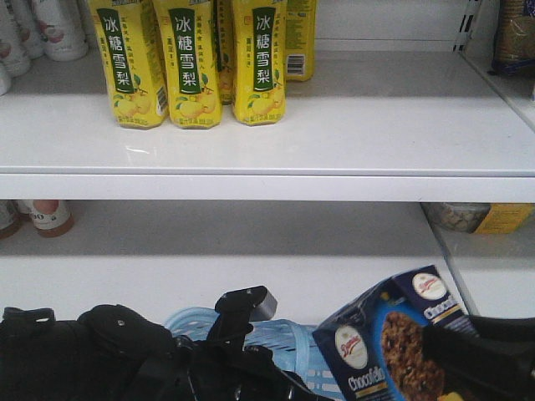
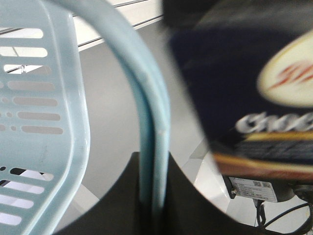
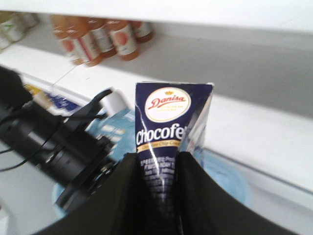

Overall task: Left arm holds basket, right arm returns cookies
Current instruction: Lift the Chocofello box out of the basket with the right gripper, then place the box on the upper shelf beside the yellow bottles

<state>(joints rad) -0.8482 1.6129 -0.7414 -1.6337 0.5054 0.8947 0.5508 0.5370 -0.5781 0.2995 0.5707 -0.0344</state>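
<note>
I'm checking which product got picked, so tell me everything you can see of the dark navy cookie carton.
The dark navy cardboard cookie carton is rectangular, printed with a chocolate-chip cookie photo, white "Chocofe..." lettering and a round white Danisa logo. It looks closed. The right gripper clamps one end between two black fingers, holding it tilted in the air beside the pale-blue slotted plastic basket.

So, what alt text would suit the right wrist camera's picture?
A dark navy cookie carton is clamped between the right gripper's black fingers, above a light-blue basket. The black left arm sits to one side, with stocked shelves behind.
</note>
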